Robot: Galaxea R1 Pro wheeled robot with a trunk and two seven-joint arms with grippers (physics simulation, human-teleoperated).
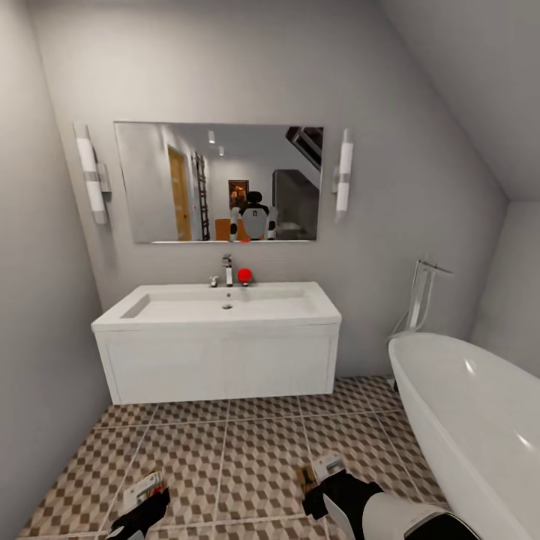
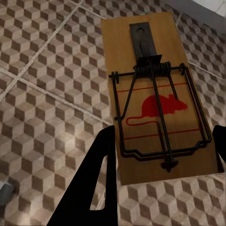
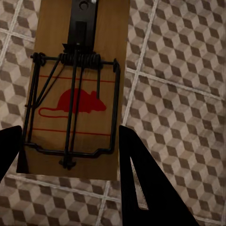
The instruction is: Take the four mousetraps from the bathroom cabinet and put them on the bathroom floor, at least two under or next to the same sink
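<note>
- Each arm carries one mousetrap: the left mousetrap [image 2: 153, 94], a tan board with a red mouse print and dark wire spring, sits between the black fingers of the left gripper [image 2: 162, 155], which is clamped on its near end
- The right mousetrap [image 3: 77, 89] is pinched the same way in the right gripper [image 3: 70, 150], one finger on each long edge
- In the head view both traps show low and near, the left one [image 1: 154, 484] at the tip of the left gripper [image 1: 146, 499] and the right one [image 1: 309, 480] at the tip of the right gripper [image 1: 319, 487]; both hang above the bathroom floor [image 1: 247, 442], not resting on it as far as I can judge
- The sink [image 1: 225, 304], a white basin on a wall-hung white vanity [image 1: 217, 364], stands at the far wall, well apart from both grippers; a red ball [image 1: 244, 275] sits by the tap [image 1: 227, 270]
- A white bathtub [image 1: 472, 420] fills the right side, near the right arm
- Step in hand, I judge: bringing two traps over to the sink
- Next move calls for rolling forward, lowering the arms until the boards lie flat on the tiles right beside or under the vanity, then opening the fingers; watch the tub on the right
</note>
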